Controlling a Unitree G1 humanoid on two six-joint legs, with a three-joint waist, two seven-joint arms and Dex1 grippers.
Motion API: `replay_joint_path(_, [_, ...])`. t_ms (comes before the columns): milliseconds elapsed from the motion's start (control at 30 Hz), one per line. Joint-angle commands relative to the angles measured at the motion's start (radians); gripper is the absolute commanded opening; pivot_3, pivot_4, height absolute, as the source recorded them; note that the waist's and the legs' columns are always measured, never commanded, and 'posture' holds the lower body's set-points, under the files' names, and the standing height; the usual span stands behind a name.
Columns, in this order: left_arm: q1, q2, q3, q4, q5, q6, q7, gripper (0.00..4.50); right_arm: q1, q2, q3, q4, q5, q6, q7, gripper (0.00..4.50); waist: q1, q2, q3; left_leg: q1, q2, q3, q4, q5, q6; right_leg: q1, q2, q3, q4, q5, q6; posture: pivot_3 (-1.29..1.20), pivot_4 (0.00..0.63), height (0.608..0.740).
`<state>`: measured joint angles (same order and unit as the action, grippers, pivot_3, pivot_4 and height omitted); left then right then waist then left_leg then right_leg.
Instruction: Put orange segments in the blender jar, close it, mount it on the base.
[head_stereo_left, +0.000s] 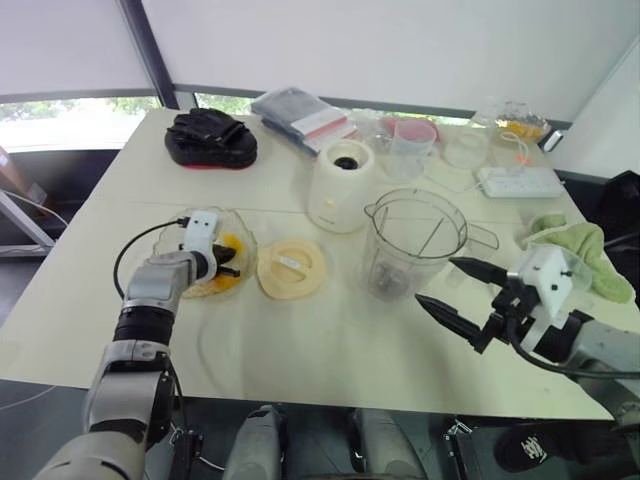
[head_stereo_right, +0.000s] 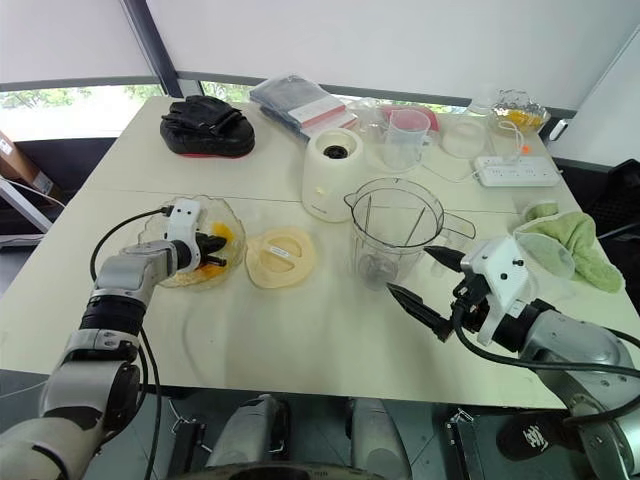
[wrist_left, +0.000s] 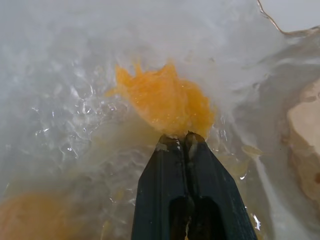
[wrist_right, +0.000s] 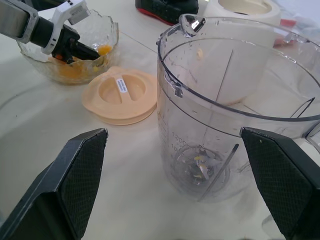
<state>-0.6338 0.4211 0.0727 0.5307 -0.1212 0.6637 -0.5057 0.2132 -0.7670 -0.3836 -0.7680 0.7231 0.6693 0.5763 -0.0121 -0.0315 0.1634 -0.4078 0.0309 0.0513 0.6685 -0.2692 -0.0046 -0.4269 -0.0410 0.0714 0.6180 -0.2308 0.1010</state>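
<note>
Several orange segments (head_stereo_left: 228, 280) lie in a scalloped clear glass dish (head_stereo_left: 246, 232) at the table's left. My left gripper (wrist_left: 179, 136) reaches down into that dish and is shut, its tips pinching the near edge of one orange segment (wrist_left: 165, 100). The clear blender jar (head_stereo_left: 415, 240) stands open and upright in the middle, with only the blade hub and a few scraps at its bottom. Behind it sits the cream-white base (head_stereo_left: 340, 185). My right gripper (head_stereo_left: 438, 281) hovers wide open just right of the jar, holding nothing.
A pale-yellow lid (head_stereo_left: 291, 268) lies flat between dish and jar. At the back are a black pad (head_stereo_left: 210, 138), packets (head_stereo_left: 300, 115), a pink-rimmed cup (head_stereo_left: 412, 140) and a power strip (head_stereo_left: 520, 180). A green cloth (head_stereo_left: 585, 255) lies at the right edge.
</note>
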Motion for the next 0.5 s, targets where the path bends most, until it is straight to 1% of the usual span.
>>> replay_joint_path(33, [0.035,-0.001,-0.002,-0.025,-0.009,0.030,-0.002,0.02,0.025,0.000,-0.057,-0.047,0.022,-0.010,0.006,4.50,0.000,0.000,0.000,0.000,0.000,0.000,0.000,0.000,0.000,0.000,0.000,0.000,0.000,0.000,0.000,0.00,0.150,0.740])
replay_joint_path(167, [0.061,-0.001,0.005,-0.074,-0.019,0.036,-0.004,0.02,0.066,-0.007,-0.108,-0.063,0.052,0.003,0.014,4.50,-0.001,0.000,0.000,0.000,0.000,0.000,0.000,0.000,0.000,0.000,0.000,0.000,0.000,0.000,0.000,0.00,0.150,0.740])
replay_joint_path(333, [0.122,-0.019,0.038,-0.183,-0.056,-0.026,0.006,0.02,0.131,-0.020,-0.191,-0.087,0.097,0.025,0.034,4.50,-0.001,0.000,0.000,0.000,0.001,0.000,-0.001,0.000,0.000,0.000,0.000,0.000,0.000,0.000,0.000,0.00,0.150,0.740])
replay_joint_path(500, [0.205,-0.066,0.079,-0.290,-0.081,-0.182,0.031,0.02,0.161,-0.026,-0.232,-0.087,0.113,0.030,0.043,4.50,0.001,0.000,0.000,0.000,0.000,0.000,-0.001,0.000,0.000,0.000,-0.002,0.000,-0.001,0.000,0.000,0.00,0.150,0.740])
